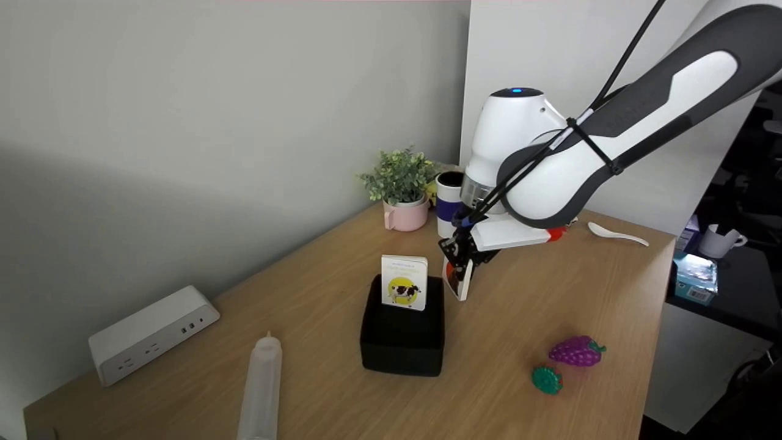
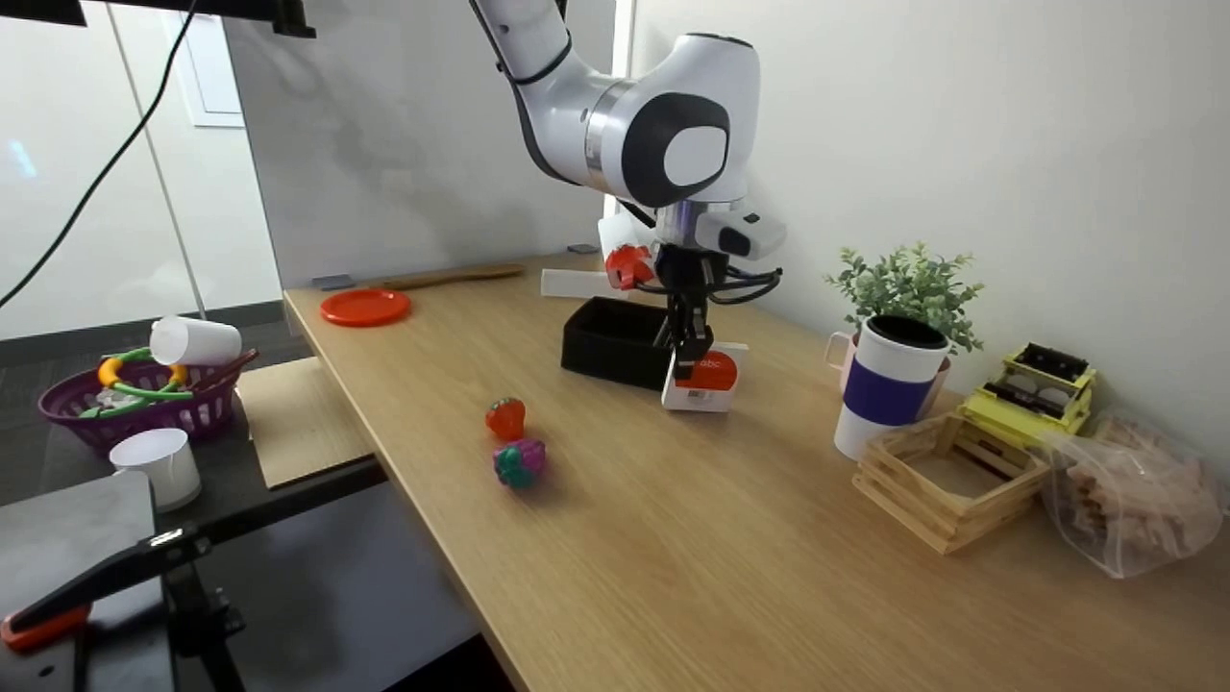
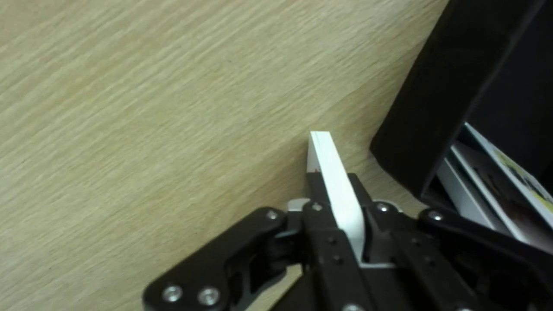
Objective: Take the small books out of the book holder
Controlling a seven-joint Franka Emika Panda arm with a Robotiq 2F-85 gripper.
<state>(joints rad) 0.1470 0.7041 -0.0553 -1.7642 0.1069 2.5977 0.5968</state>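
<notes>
Small book (image 3: 330, 160) pinched in gripper (image 3: 338, 185) (book holder (image 3: 432, 108) just beside).

The book holder (image 1: 401, 359) is black, the cow book (image 1: 404, 283) white and yellow, the plate (image 2: 366, 308) red.

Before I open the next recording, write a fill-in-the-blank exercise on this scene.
The small book gripped by the claw reads ____.
The animal on the cover in the black holder is a ____.
The plate's color is ____.
The mug under the plant is colored ____.
Missing words: abc; cow; red; pink.
</notes>
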